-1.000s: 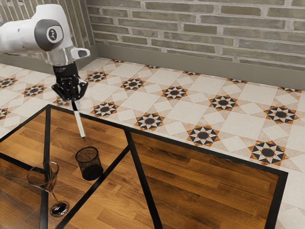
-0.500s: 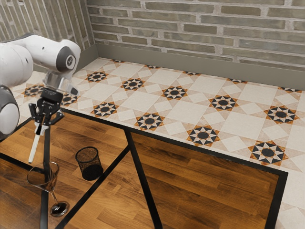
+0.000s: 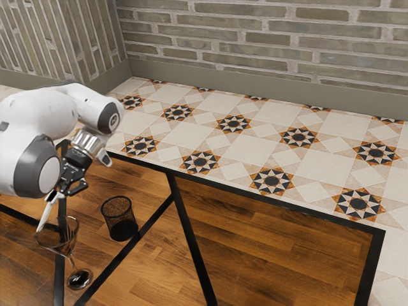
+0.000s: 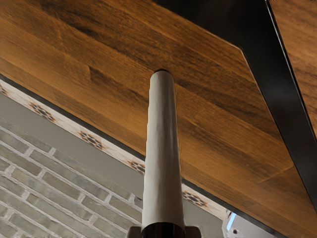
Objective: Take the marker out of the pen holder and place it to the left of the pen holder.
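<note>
1. Since half a second ago, the gripper (image 3: 57,193) and marker (image 3: 46,213) have moved lower in the exterior view, and the arm (image 3: 38,134) has folded down nearer the table (image 3: 280,242). Pen holder (image 3: 119,218) stands where it stood.

2. Key relation: marker projects out beyond the fingers, its long axis slanting down toward the exterior view's lower left. Only its upper end is gripped; the free end leads. Tilted, neither upright nor flat.

3. Fingers clamped on the marker at its dark section, one pad (image 4: 134,232) on each side in the wrist view. Bare wood beyond the free end, a black strip (image 4: 280,94) off to one side.

4. Marker is out of the pen holder, toward the exterior view's left of it, well apart. Reads as held above the table, between the corner beside the arm and the martini glass (image 3: 56,237).

5. Free end overlaps the glass rim in the exterior view; cannot tell whether they touch.

6. Step in hand, my judgement: lowering for placement, removal done. Next move calls for tipping the long axis nearer level, then setting down clear of the glass before release. Let go at this slant, and the marker could roll or knock the glass.
</note>
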You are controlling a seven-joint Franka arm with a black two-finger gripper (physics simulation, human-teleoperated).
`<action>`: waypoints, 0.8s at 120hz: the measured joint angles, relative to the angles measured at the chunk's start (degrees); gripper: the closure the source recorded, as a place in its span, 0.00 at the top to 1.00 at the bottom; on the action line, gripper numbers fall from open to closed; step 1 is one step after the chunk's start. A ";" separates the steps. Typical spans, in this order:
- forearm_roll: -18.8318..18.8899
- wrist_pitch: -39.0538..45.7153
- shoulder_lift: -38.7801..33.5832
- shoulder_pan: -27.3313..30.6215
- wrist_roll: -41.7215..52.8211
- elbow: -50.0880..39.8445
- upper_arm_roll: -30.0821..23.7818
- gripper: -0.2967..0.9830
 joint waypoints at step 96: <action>-12.37 25.60 -30.17 -0.58 2.07 -2.22 -18.76 0.75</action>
